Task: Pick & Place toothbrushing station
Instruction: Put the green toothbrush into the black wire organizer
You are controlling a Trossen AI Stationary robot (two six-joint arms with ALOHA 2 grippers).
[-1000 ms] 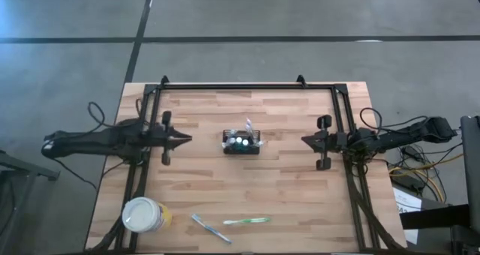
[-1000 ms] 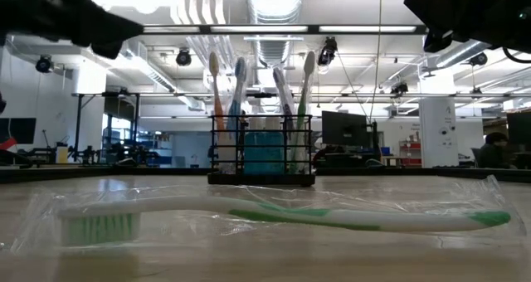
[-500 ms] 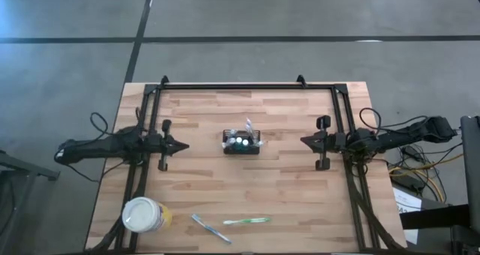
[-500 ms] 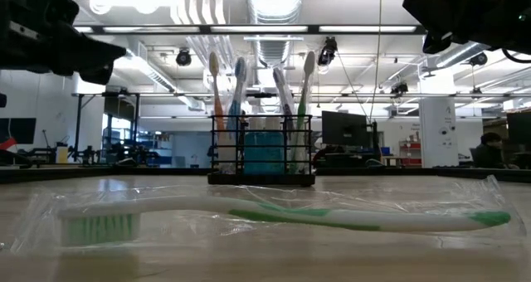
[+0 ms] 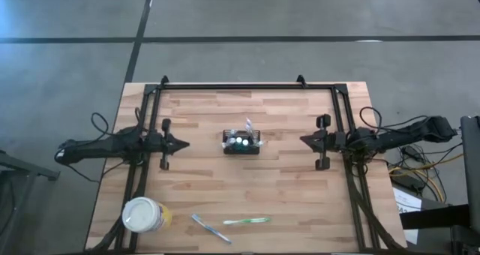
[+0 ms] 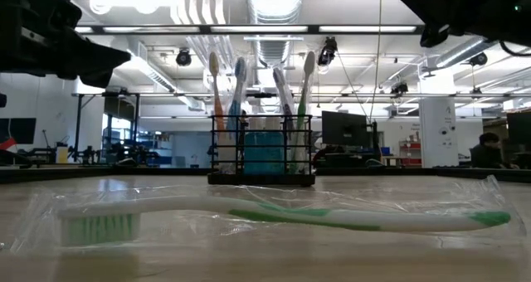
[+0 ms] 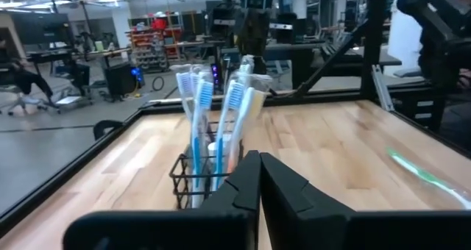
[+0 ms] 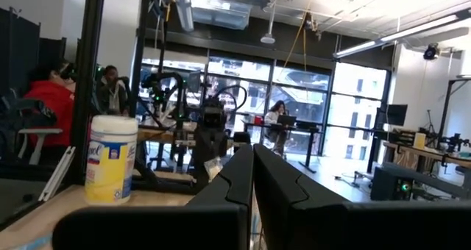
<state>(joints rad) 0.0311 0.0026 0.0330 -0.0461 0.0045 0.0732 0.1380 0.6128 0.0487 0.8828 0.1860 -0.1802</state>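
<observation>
Standing mid-table, the toothbrushing station (image 5: pixel 241 143) sits upright with toothbrushes (image 6: pixel 238 108) poking up, nothing touching it. Left gripper (image 5: pixel 183 143) hovers well off to its left, jaws together, pointing at it; right gripper (image 5: pixel 304 141) waits well off to its right, jaws together too. Near the front edge lie a bagged green toothbrush (image 5: pixel 246 221), another brush (image 5: pixel 210 229) and a round cup (image 5: pixel 142 214).

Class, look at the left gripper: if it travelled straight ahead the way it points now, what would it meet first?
Probably the black wire caddy holding toothbrushes. The left gripper, fingers shut, points across the table at it, with bare wood between. Height is hard to judge.
</observation>
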